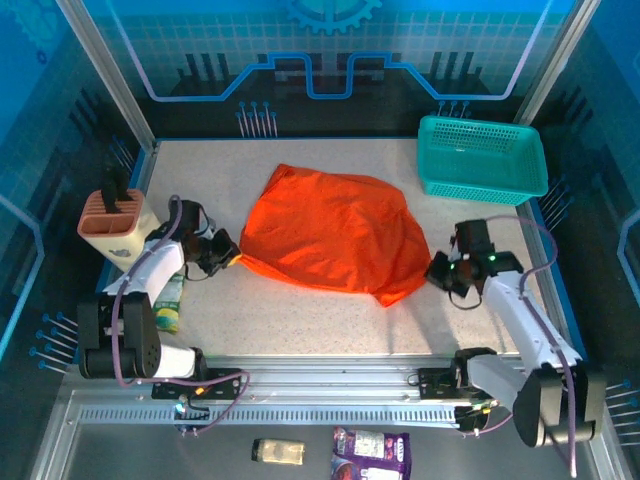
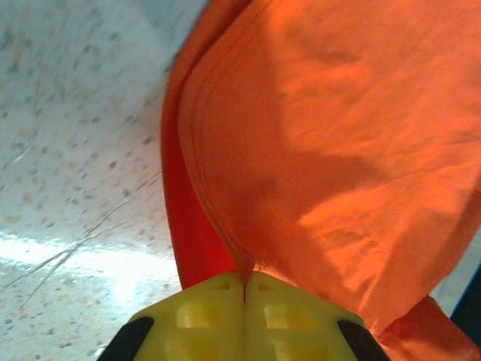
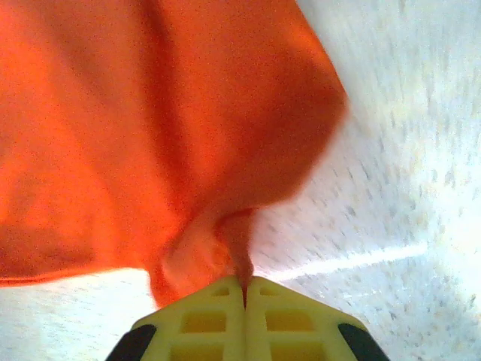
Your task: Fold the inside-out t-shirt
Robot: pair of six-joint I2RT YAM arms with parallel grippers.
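Top view was bright and sharp: even overhead light, soft shadow along the shirt (image 1: 330, 235) edge. Left wrist had a glare patch on the table (image 2: 113, 274), cloth crisp. Right wrist was smeared, probably motion blur, with the table washed near white.

No words, brands or numbers can be read. Pale markings, possibly lettering, are seen on a purple packet (image 1: 370, 455) at the bottom of the overhead view, but they are too small to be deciphered. A gear-shaped sign (image 1: 330, 12) is drawn on the blue back panel (image 1: 200, 40).
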